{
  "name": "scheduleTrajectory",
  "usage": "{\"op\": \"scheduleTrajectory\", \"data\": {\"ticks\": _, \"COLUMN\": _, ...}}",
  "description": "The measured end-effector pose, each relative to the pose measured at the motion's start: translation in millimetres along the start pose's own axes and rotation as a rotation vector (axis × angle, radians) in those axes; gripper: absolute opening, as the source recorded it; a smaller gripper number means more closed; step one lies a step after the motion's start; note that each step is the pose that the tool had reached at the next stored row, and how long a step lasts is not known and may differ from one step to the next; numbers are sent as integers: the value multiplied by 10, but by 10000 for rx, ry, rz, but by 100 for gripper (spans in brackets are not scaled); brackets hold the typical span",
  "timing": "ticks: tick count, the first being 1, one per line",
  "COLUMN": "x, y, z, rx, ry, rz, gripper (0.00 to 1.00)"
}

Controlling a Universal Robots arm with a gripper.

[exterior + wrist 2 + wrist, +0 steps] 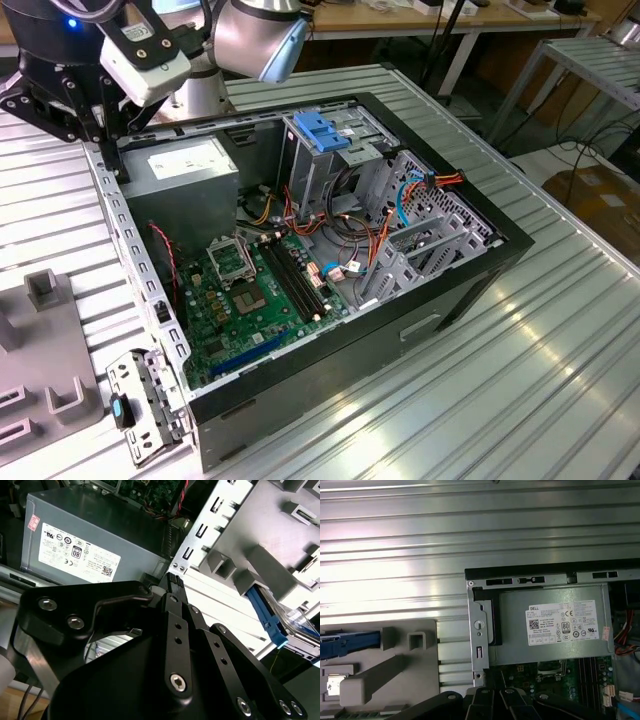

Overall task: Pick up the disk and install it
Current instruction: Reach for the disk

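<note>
Claw [167,582], clenched on nothing, hangs at the computer case's [330,350] 10 o'clock corner in the exterior view; disk [265,615] lies in grey holder [265,535].

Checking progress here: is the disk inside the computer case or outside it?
Outside. The disk, seen by its blue rail, sits on the grey holder beside the case, not inside it.

1 case [350,365], 1 motherboard [250,300], 1 disk [266,616]
</note>
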State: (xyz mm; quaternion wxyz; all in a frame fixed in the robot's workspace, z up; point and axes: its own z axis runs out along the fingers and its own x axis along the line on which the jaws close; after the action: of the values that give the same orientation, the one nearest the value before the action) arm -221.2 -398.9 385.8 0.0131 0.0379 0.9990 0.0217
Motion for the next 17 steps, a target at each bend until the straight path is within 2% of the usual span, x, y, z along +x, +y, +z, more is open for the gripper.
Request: {"op": "scheduleTrajectory", "data": {"ticks": 17, "x": 117, "y": -9, "z": 4, "rx": 1, "ry": 1, "rz": 0, "gripper": 11}}
